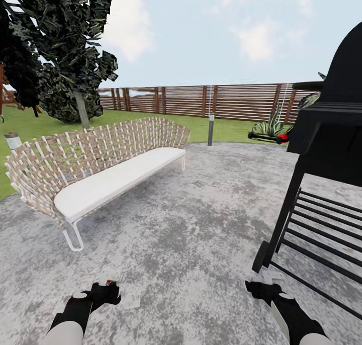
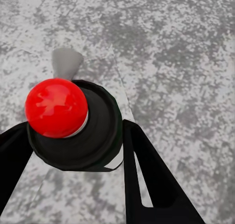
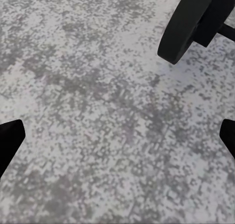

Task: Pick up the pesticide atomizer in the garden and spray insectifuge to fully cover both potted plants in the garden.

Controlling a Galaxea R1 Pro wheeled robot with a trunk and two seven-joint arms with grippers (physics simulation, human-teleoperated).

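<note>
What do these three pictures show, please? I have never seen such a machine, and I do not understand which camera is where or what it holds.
This is a simulated robot on wheels with two arms. The large picture comes from a camera on its head, looking down over a grey patio. A wicker bench stands to the left and a black grill to the right, with a wooden fence behind. The other two pictures come from cameras on the wrists. The left tool is closed on a dark bottle with a red knob, most likely the atomizer. The right tool is open and empty, and its camera sees a grill wheel.
</note>
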